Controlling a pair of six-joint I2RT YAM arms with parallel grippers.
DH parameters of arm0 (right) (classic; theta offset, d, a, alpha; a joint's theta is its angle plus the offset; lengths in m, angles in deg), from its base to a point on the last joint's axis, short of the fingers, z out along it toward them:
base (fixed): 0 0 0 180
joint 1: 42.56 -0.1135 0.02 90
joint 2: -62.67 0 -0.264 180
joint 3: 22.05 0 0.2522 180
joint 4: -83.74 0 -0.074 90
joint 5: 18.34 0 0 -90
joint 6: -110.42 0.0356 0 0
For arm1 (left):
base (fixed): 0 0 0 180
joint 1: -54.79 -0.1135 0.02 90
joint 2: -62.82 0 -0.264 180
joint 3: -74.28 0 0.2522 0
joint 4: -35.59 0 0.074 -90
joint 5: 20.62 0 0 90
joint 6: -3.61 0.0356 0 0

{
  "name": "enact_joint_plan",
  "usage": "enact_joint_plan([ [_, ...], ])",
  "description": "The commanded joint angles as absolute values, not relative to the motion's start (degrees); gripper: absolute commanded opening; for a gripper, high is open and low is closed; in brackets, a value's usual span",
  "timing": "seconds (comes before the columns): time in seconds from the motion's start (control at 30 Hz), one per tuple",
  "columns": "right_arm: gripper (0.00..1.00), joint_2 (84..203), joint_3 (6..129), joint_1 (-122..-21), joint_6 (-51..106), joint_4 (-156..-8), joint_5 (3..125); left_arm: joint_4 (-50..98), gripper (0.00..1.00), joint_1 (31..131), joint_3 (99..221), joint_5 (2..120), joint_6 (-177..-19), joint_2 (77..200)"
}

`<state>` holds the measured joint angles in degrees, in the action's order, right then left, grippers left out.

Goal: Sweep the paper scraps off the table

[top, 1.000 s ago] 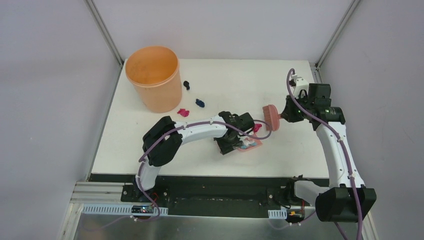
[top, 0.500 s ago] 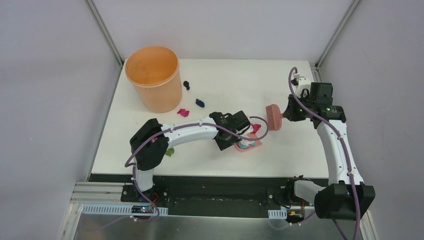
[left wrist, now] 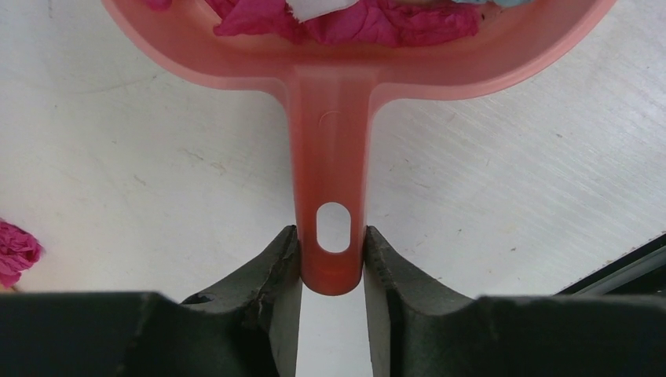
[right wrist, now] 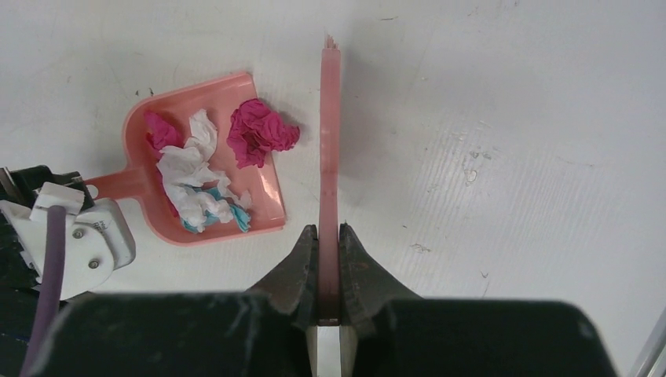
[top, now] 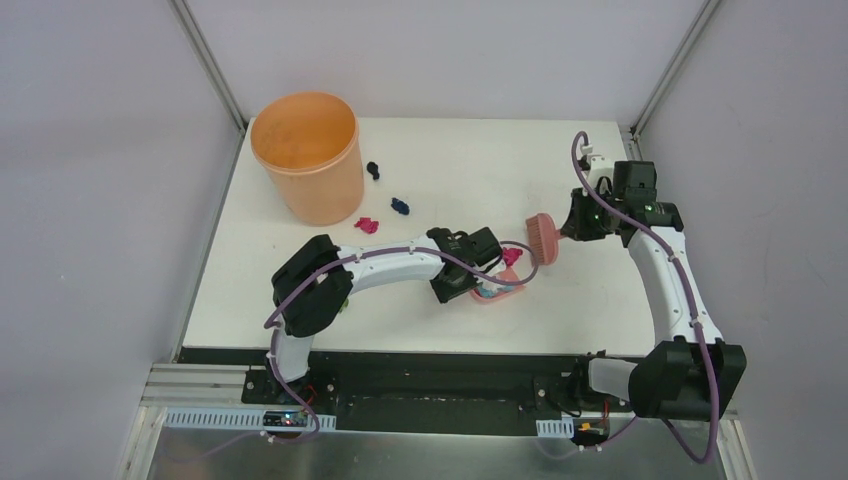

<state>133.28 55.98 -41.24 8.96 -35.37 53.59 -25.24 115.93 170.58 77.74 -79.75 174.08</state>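
The pink dustpan lies on the white table near the front middle. It holds magenta, white and teal paper scraps. My left gripper is shut on the dustpan's handle, with both fingers touching its end. My right gripper is shut on the thin handle of the pink brush, held above the table just right of the dustpan. Loose scraps lie further left: magenta, dark blue and black.
An orange bucket stands at the back left corner of the table. Another magenta scrap lies on the table left of the left gripper. The table's black front edge runs in front of the dustpan handle.
My left gripper's jaws have closed onto the dustpan handle, and the left arm's elbow has shifted. The right arm has moved the brush slightly.
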Motion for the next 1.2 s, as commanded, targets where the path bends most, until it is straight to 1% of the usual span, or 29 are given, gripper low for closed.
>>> enact_joint_plan([
  [0.0, 0.0, 132.43, 58.29, -41.06, 9.97, -38.02, 50.49, -25.02, 0.26, 115.98, 172.93, 75.93, -79.27, 174.0],
  [0.17, 0.0, 132.96, 57.11, -42.24, 10.14, -37.95, 48.82, -26.01, 0.18, 115.97, 173.65, 75.17, -79.37, 173.98],
  [0.3, 0.0, 135.3, 58.74, -42.44, 10.95, -33.61, 42.57, -29.65, 0.05, 115.99, 176.18, 74.94, -80.93, 175.34],
  [0.43, 0.0, 132.61, 59.46, -43.78, 9.93, -30.56, 38.73, -31.94, 0.0, 116.01, 178.78, 75.36, -81.27, 177.04],
  [0.67, 0.0, 128.09, 59.24, -43.87, 8.43, -27.66, 41.47, -29.02, 0.0, 115.96, 177.61, 78.83, -81.19, 176.77],
  [0.87, 0.0, 126.4, 60.06, -43.82, 7.65, -27.92, 48.97, -25.64, 0.0, 115.97, 174.92, 80.01, -81.28, 175.05],
  [0.97, 0.0, 127.32, 61.25, -43.75, 8.9, -28.27, 52.41, -24.01, 0.0, 115.9, 173.05, 81.88, -82.09, 173.49],
  [1.13, 0.0, 131.22, 63.78, -42.65, 11.32, -27.53, 52.3, -22.39, 0.0, 115.37, 172.5, 81.93, -82.63, 172.38],
  [1.17, 0.0, 131.48, 64.52, -41.12, 12.03, -27.26, 52.53, -22.51, 0.0, 115.33, 172.52, 82.13, -82.94, 172.15],
])
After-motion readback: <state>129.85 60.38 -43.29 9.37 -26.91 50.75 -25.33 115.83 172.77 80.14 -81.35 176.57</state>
